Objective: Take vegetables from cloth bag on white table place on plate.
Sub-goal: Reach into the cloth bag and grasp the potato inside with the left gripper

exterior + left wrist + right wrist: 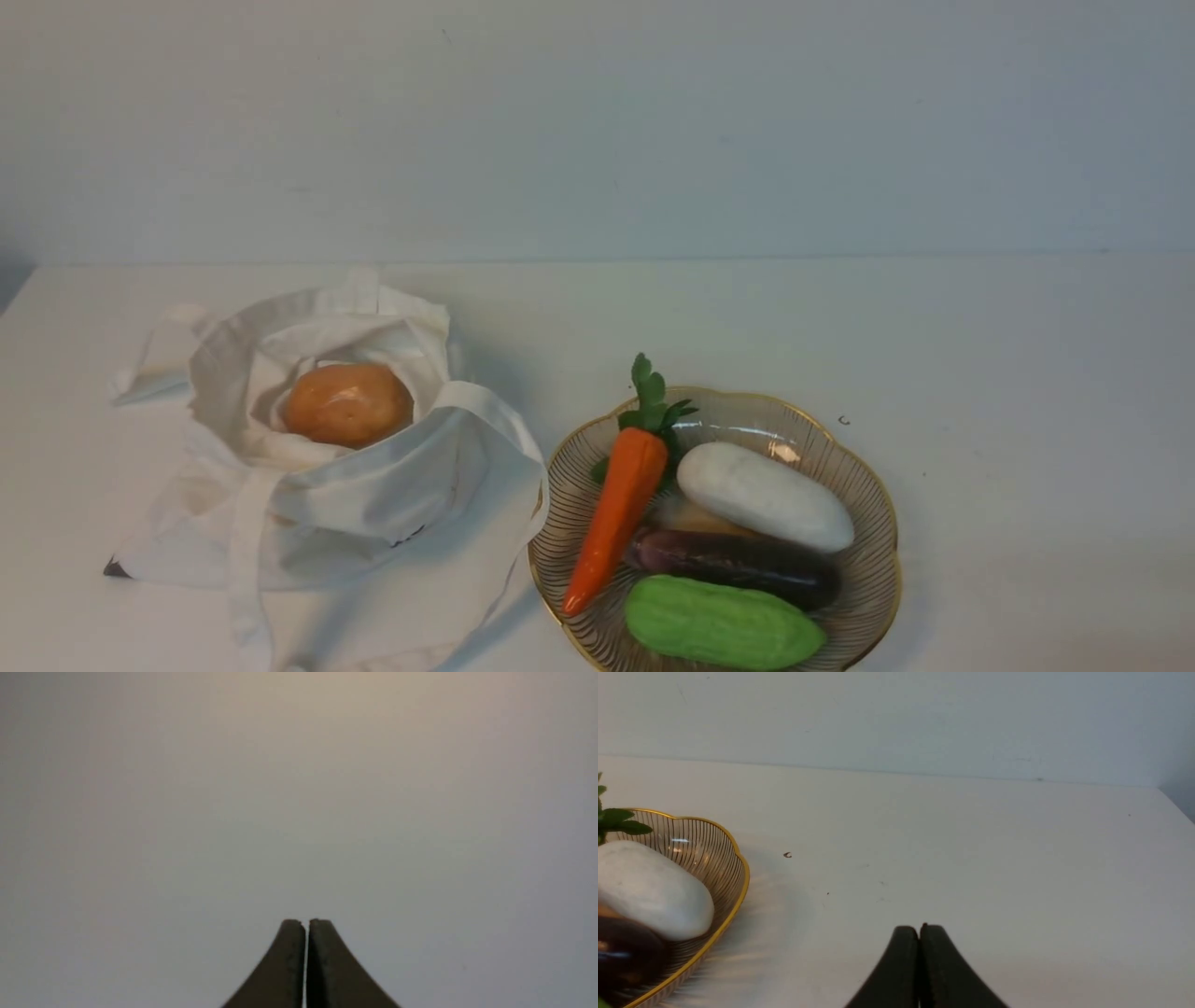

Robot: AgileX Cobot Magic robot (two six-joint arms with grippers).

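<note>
The round orange-brown potato [348,404] lies inside the open mouth of the off-white cloth bag [373,504], which is crumpled on the white table [1027,392] at the left. The gold-rimmed glass plate [868,495] sits to the bag's right; its rim also shows in the right wrist view [733,877]. Neither gripper shows in the front view. My left gripper [306,924] is shut and empty and points at the pale wall. My right gripper [919,929] is shut and empty over the table, to the right of the plate.
On the plate lie a carrot with green leaves [621,504], a white oval vegetable [761,495], a dark purple vegetable [738,565] and a green gourd [719,625]. A pale wall stands behind the table. A small dark speck [843,421] lies beside the plate.
</note>
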